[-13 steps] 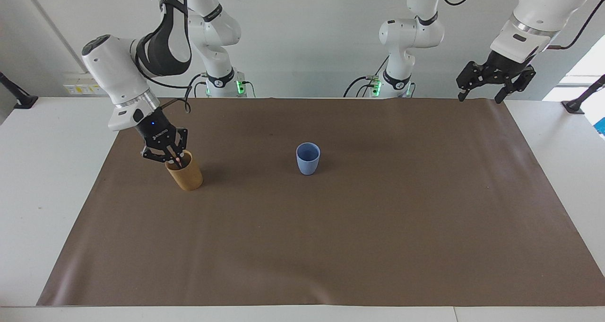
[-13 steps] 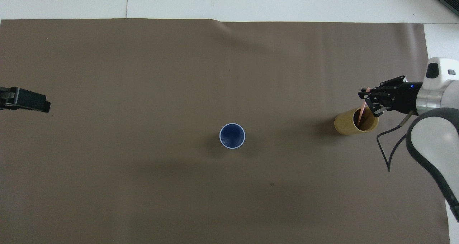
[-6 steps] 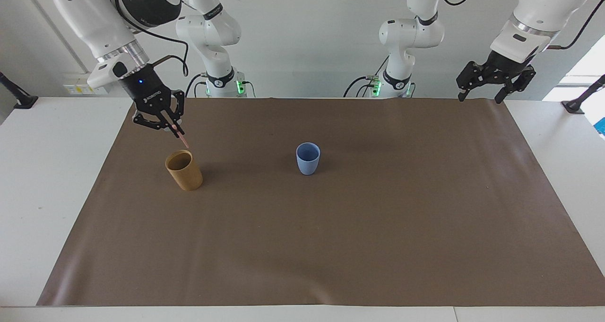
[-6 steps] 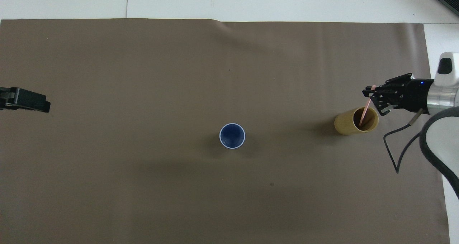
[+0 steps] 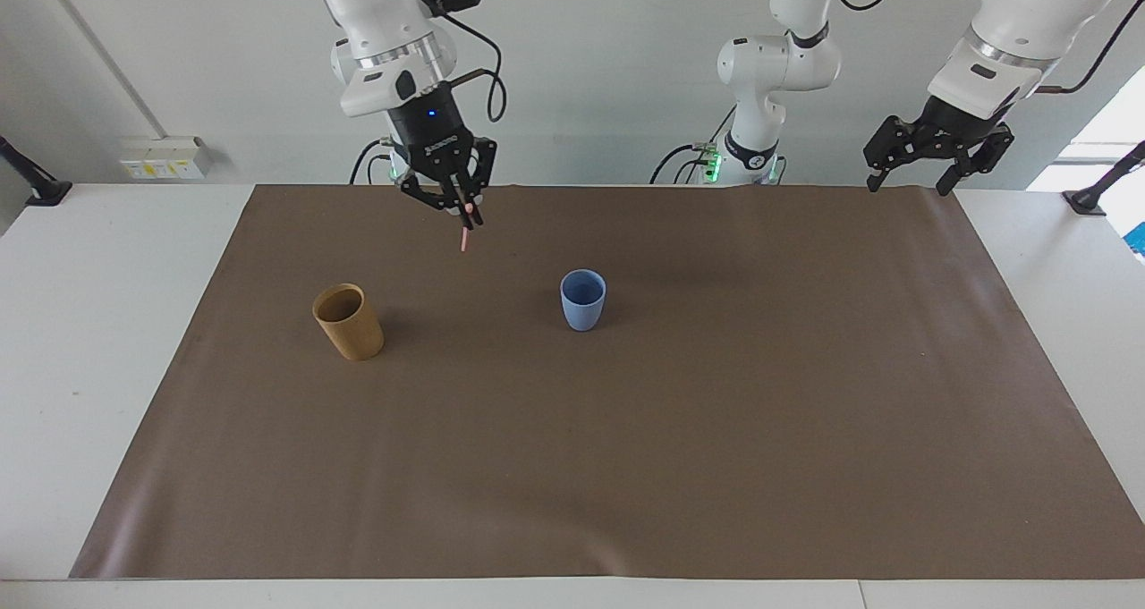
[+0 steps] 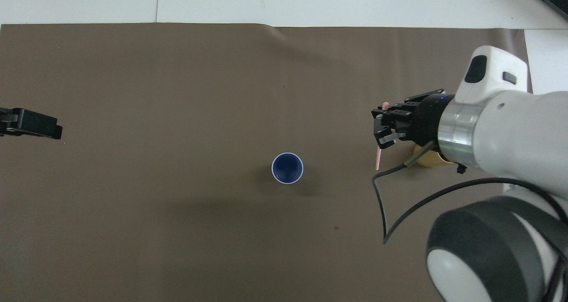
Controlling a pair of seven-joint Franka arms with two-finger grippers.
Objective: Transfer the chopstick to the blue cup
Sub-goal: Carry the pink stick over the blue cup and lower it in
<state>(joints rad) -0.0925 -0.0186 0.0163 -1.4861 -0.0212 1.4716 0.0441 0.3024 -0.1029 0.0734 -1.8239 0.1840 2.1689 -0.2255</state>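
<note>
My right gripper (image 5: 458,208) is shut on the pale-pink chopstick (image 5: 464,236), which hangs below it in the air. It is raised over the mat between the tan cup (image 5: 349,323) and the light-blue cup (image 5: 583,300). In the overhead view the right gripper (image 6: 383,125) and the chopstick (image 6: 377,158) show beside the blue cup (image 6: 287,168), toward the right arm's end. The blue cup stands upright near the middle of the mat and looks empty. My left gripper (image 5: 909,182) waits open and empty, raised over the middle of the mat's edge at its own end.
The tan-brown cup stands upright on the brown mat (image 5: 626,466) toward the right arm's end; in the overhead view the tan cup (image 6: 427,160) is mostly covered by the right arm. The left gripper (image 6: 33,124) shows at the mat's edge.
My right gripper has lifted the chopstick out of the tan cup, risen, and carried it sideways toward the blue cup. The left arm has not moved.
</note>
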